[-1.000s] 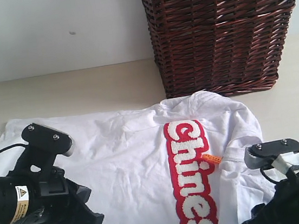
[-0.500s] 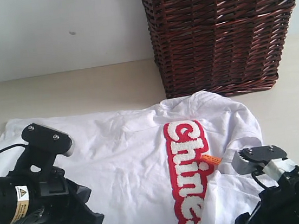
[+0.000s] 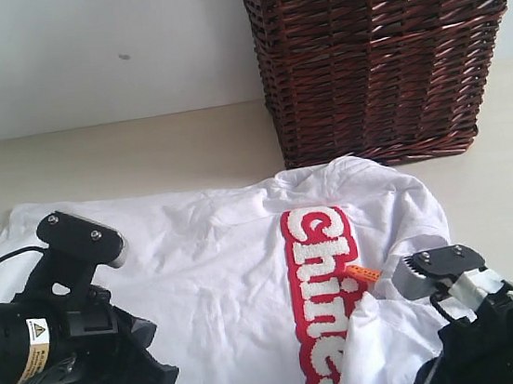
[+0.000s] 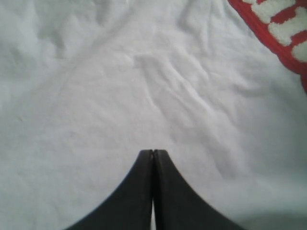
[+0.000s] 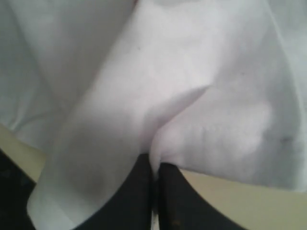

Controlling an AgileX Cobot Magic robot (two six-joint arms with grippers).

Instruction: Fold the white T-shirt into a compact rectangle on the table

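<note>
right gripper [image 5: 154,162] jaws are pinching a thin white T-shirt [image 3: 208,254] fold; left gripper [image 4: 153,153] jaws sitting shut, empty. Shallow bite is risking slip-out mid-fold.

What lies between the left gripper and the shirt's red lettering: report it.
Only wrinkled fabric of the white T-shirt separates the shut left gripper from the red lettering; the left wrist view shows it.

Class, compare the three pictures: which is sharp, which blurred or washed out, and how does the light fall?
Exterior view: soft, even light; the wicker basket weave is crisp. Left wrist view: creases in the white T-shirt show but look slightly soft; the left gripper is a dark, featureless shape. Right wrist view: most blurred; cloth by the right gripper is washed out, nearly textureless.
</note>
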